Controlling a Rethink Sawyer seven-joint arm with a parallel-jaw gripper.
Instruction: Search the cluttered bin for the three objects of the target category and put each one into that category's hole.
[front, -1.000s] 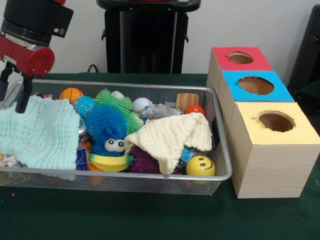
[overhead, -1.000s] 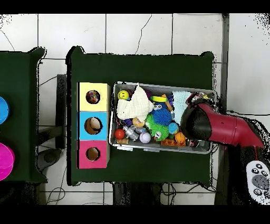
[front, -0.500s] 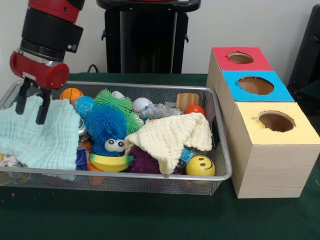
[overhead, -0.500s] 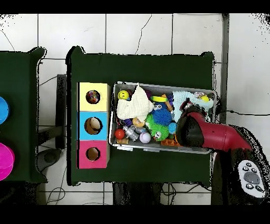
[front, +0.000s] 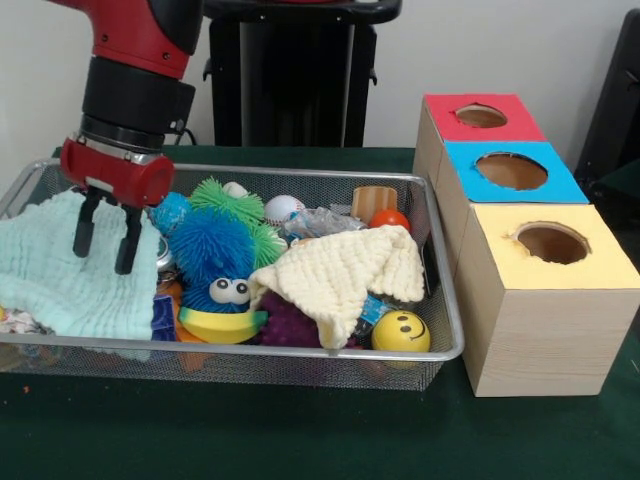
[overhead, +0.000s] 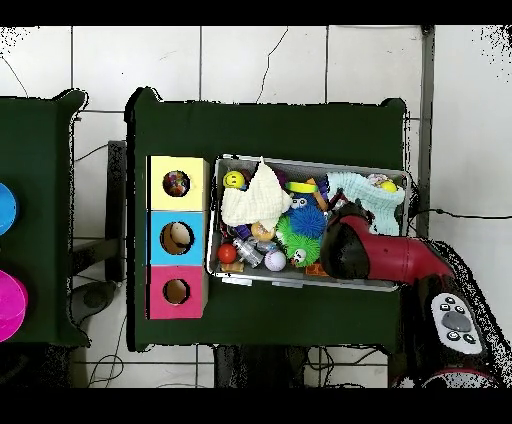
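The gripper (front: 103, 238) hangs over the left part of the wire mesh bin (front: 300, 358), its jaws spread apart and holding nothing, their tips in front of the pale mint cloth (front: 70, 275). That cloth lies bunched across the bin's left end. Just right of the jaws sits a blue spiky ball with googly eyes (front: 213, 258), with a green spiky ball (front: 228, 201) behind it. A cream cloth (front: 340, 272) drapes over the middle-right contents; a yellow smiley ball (front: 401, 332) lies at the near right corner and an orange ball (front: 390, 219) beyond it. On the bench (front: 300, 440) beside the bin stands a wooden box with a red hole (front: 481, 116), a blue hole (front: 511, 171) and a yellow hole (front: 552, 243). From overhead, the arm (overhead: 385, 257) covers the bin's end farthest from the box.
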